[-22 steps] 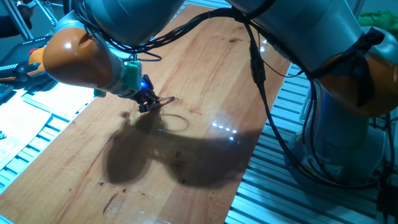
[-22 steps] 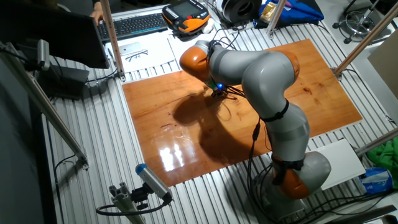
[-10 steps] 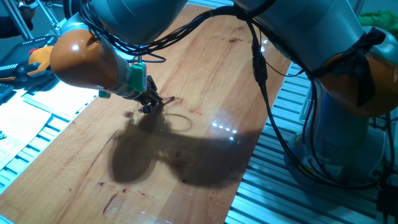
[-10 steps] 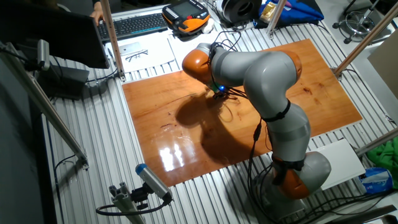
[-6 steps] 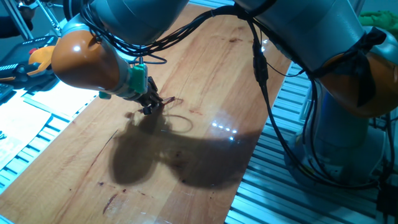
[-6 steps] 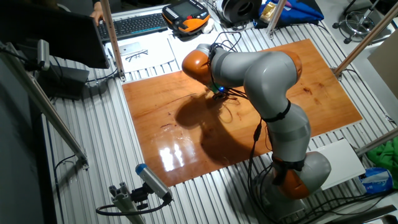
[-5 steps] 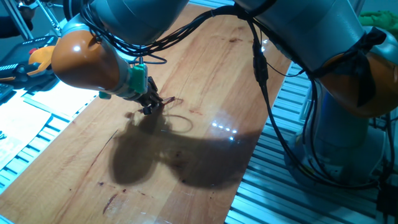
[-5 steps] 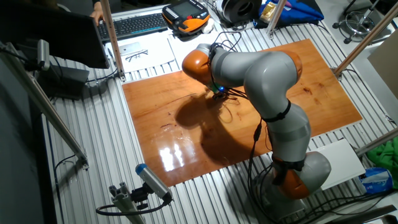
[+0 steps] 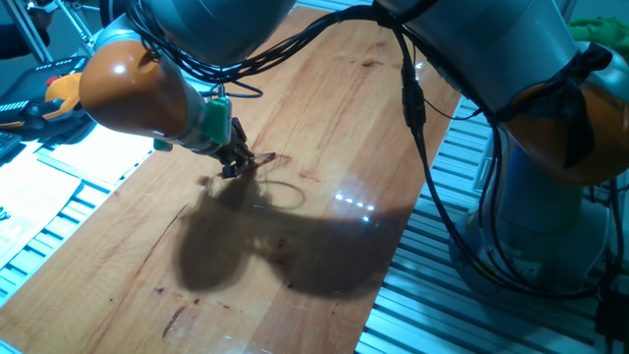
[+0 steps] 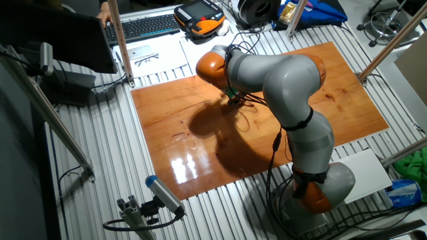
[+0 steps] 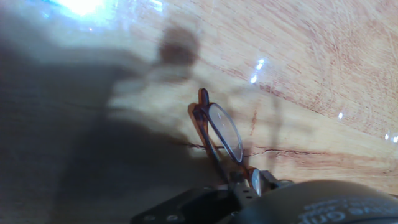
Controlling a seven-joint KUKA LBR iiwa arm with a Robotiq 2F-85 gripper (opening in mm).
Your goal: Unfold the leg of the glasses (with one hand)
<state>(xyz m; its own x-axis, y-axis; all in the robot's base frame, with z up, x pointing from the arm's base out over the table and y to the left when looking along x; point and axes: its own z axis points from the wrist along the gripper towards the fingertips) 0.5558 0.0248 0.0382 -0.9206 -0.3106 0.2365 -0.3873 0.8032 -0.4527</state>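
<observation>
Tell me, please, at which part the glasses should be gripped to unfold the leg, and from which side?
Probably the thin leg near its free end, coming from above. The glasses are held in the gripper over the wooden table, the leg against the rims, so the pincer would pinch it across its thin width.

The grey-and-orange robot arm bends over the glossy wooden tabletop, its gripper lowered near the middle of the far edge. Beyond that edge lie a black keyboard and an orange-and-black handheld controller.

Grey arm with orange joints and black cables.
</observation>
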